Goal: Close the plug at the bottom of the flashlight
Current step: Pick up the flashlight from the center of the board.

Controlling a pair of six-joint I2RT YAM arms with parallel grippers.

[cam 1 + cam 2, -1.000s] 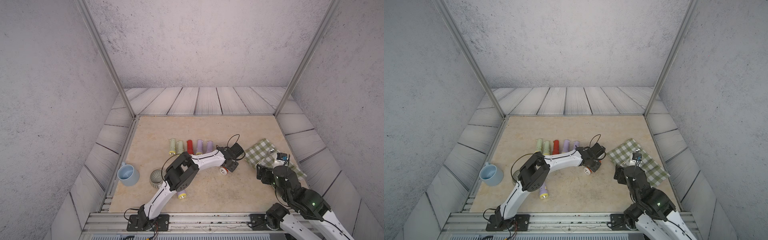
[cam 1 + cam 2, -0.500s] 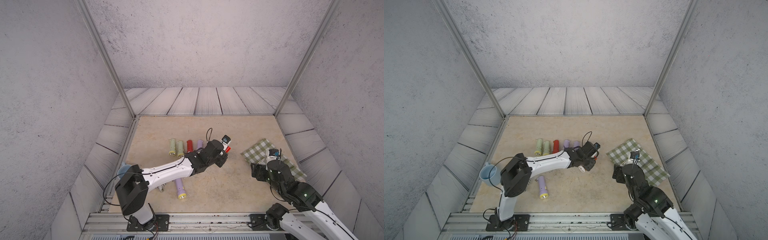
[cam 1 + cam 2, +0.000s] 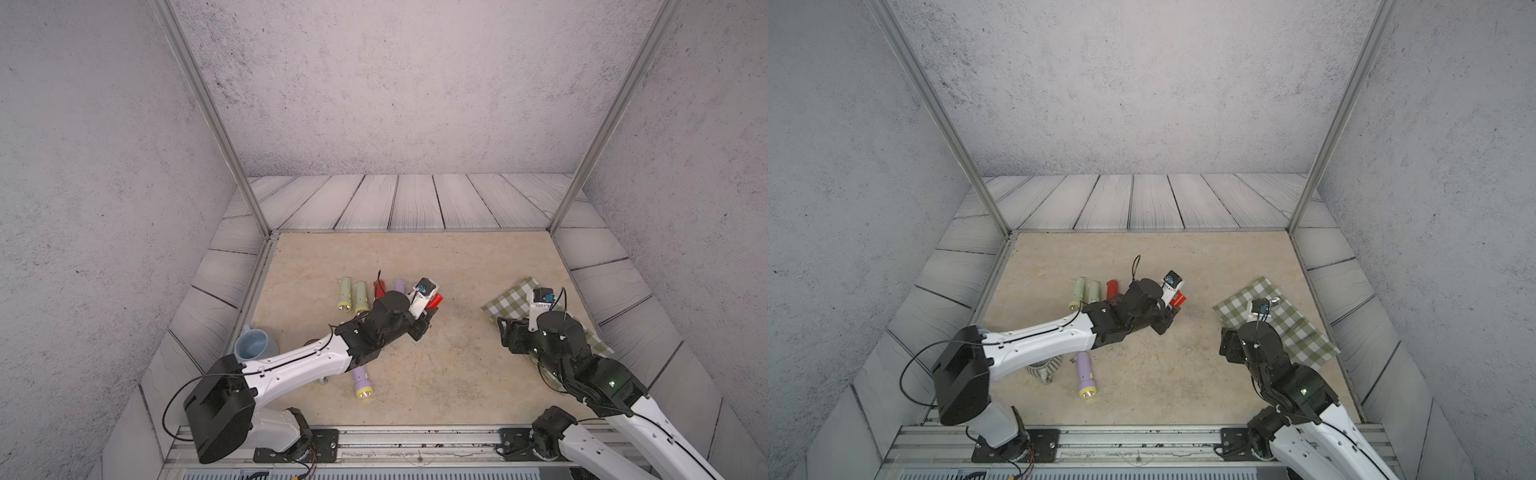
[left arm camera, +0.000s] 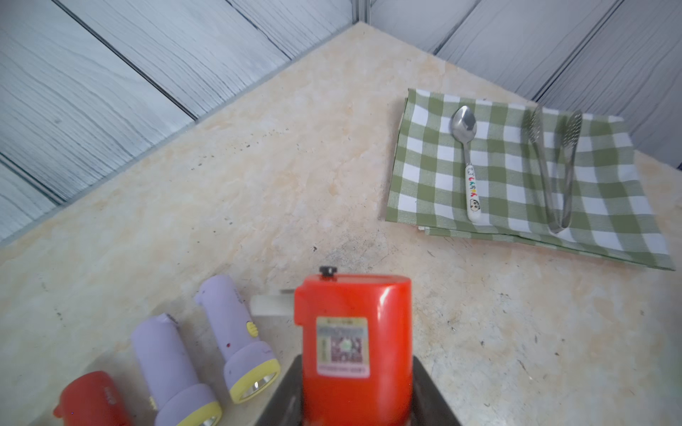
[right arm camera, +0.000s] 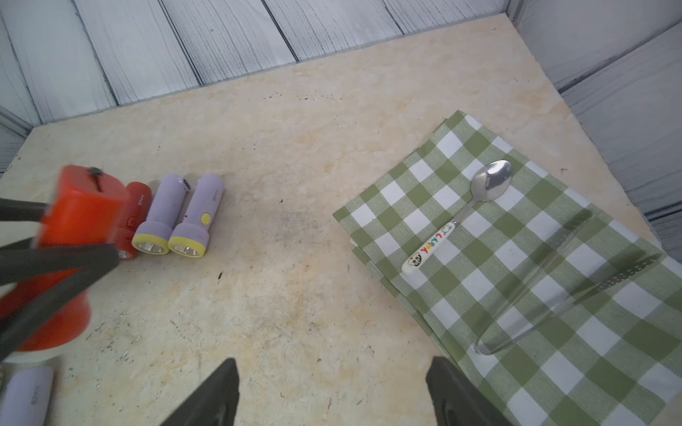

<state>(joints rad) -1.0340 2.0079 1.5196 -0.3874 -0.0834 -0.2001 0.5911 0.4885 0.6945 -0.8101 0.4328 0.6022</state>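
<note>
My left gripper (image 4: 356,391) is shut on a red flashlight (image 4: 356,339), held above the table with its bottom end pointing away from the wrist. A whitish plug (image 4: 271,306) sticks out sideways from that end. Both top views show the red flashlight (image 3: 435,300) (image 3: 1179,299) poking out past the left gripper (image 3: 424,316) mid-table. The right wrist view has it at the left edge (image 5: 83,217). My right gripper (image 5: 332,391) (image 3: 505,332) is open and empty, high over bare table beside the cloth, well right of the flashlight.
A row of flashlights lies behind the left arm: two green (image 3: 345,293), a red one (image 3: 378,286), two purple (image 4: 236,332). Another purple one (image 3: 360,380) lies near the front. A blue mug (image 3: 253,345) stands at left. A green checked cloth (image 3: 511,299) holds a spoon (image 4: 467,162) and tongs (image 4: 553,173).
The left gripper has closed on the red flashlight and lifted it off the table, the left arm stretching out low. The right gripper has shifted slightly and stays open.
</note>
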